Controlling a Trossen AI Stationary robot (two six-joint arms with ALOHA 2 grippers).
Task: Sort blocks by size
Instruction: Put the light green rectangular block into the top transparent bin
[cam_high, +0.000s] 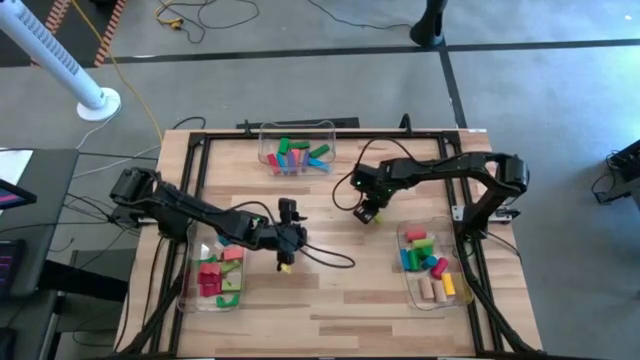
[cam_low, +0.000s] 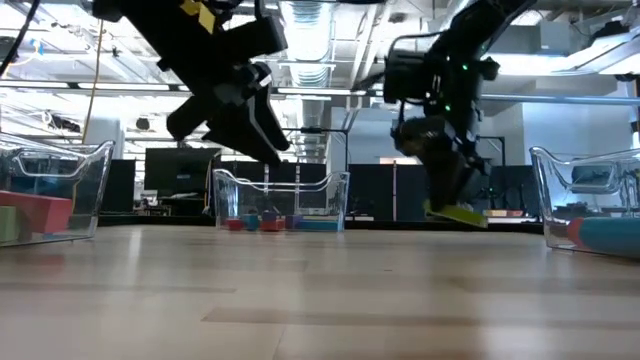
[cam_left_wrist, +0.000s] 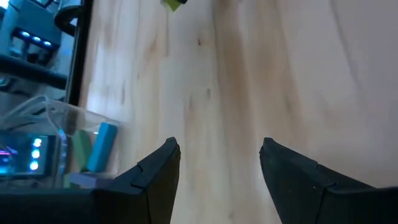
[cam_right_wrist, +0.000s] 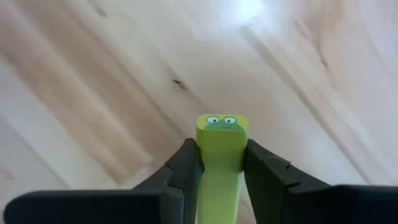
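- My right gripper (cam_right_wrist: 221, 165) is closed on a yellow-green block (cam_right_wrist: 222, 146), pads pressed to its two long sides. A small frog face is printed on the end that faces my wrist camera.
- The block's long axis runs across my fingers, so whichever way my wrist turns, the block turns too.
- In the low view the block (cam_low: 455, 212) hangs tilted, clear above the table (cam_low: 320, 290), not touching it.
- From above, I hold it over the table's middle right. The right bin (cam_high: 432, 262), with its mixed bars and cylinders, lies just beside me toward the front edge, and I judge it the nearest drop.
- The back bin (cam_high: 297, 152) sits farther off on the far side; the left bin (cam_high: 218, 280) is well apart, across the table.
- My left gripper (cam_left_wrist: 217, 162) hovers over bare wood by the left bin, fingers spread wide with nothing between them; it is the farther hand from this block.
- Next, I judge, I swing toward whichever bin matches this bar's size, keeping it clear of the rim.
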